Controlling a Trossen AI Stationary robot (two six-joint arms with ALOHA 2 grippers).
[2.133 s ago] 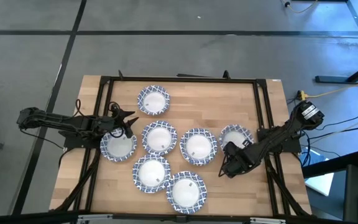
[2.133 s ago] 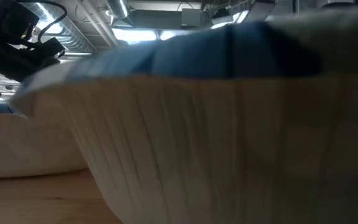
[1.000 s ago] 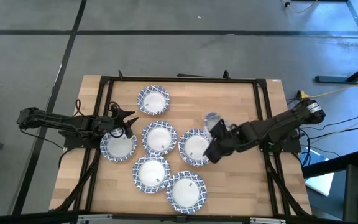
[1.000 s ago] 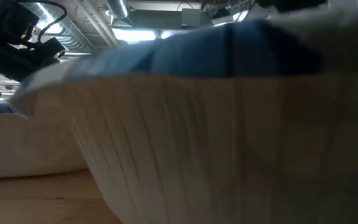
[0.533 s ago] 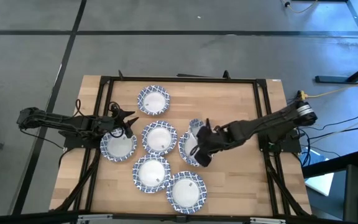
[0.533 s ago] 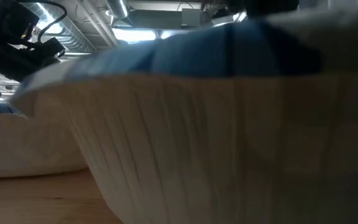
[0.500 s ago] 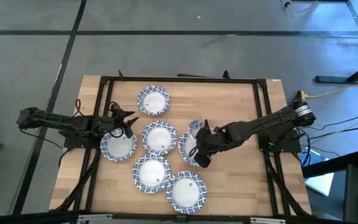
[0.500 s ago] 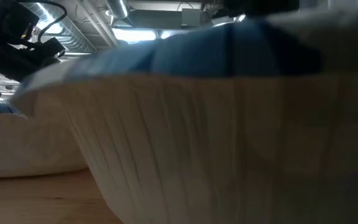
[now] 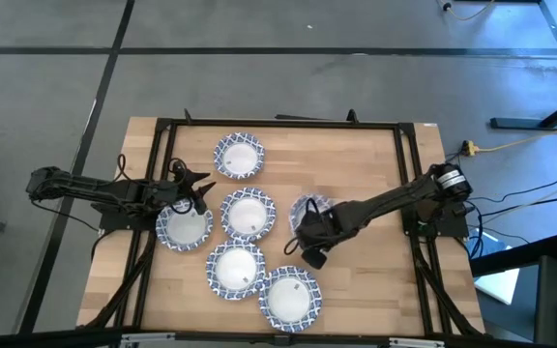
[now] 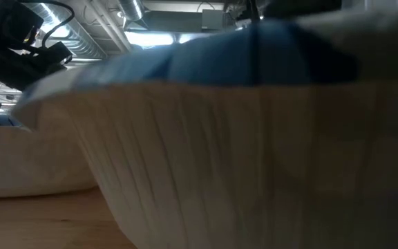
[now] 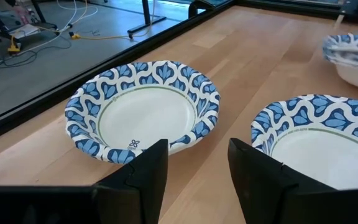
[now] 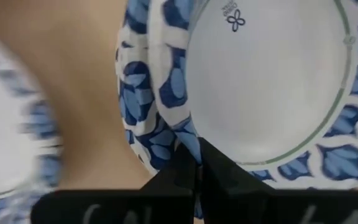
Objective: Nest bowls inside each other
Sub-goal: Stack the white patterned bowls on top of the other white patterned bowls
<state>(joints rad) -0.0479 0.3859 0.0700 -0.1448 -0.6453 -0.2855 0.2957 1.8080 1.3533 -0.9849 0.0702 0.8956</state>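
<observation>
Landmark: centre bowl (image 9: 248,214). Behind it, a lone bowl (image 9: 239,156). Left, a bowl (image 9: 184,226) under the left gripper (image 9: 197,196). Right, a held bowl (image 9: 307,211) over another. Two bowls (image 9: 235,269) set nearer.

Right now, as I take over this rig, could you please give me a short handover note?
Right tool: shut on the rim of the carried bowl, holding it over the target bowl at mid-table; it looks partly seated, not released.
Left tool: open, waiting above the far-left bowl.
Other single bowls: the back bowl, the centre bowl, the front-left bowl and the front bowl.
Done: one bowl brought to its first nest.
Left: release it, then gather the remaining singles into the stack.
</observation>
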